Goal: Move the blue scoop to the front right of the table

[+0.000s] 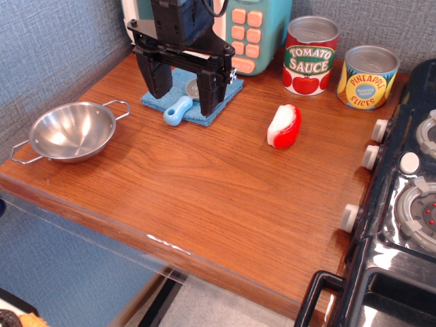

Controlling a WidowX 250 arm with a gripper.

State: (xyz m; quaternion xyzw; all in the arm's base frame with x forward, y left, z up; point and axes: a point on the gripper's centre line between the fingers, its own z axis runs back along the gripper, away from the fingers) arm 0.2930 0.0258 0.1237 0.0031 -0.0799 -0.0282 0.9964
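Observation:
The blue scoop (180, 107) lies on a flat blue cloth (212, 107) at the back left of the brown wooden table (204, 184). Its light-blue handle points toward the front left. Its grey cup (193, 87) sits behind, partly hidden by the gripper. My black gripper (182, 94) hangs over the scoop with its two fingers wide apart, one on each side of the handle. It holds nothing.
A steel bowl (71, 131) with handles stands at the left edge. A red-and-white oblong toy (284, 126) lies mid-right. Tomato sauce (310, 56) and pineapple (368, 77) cans stand at the back. A black toy stove (398, 204) fills the right side. A teal toy (248, 30) stands behind.

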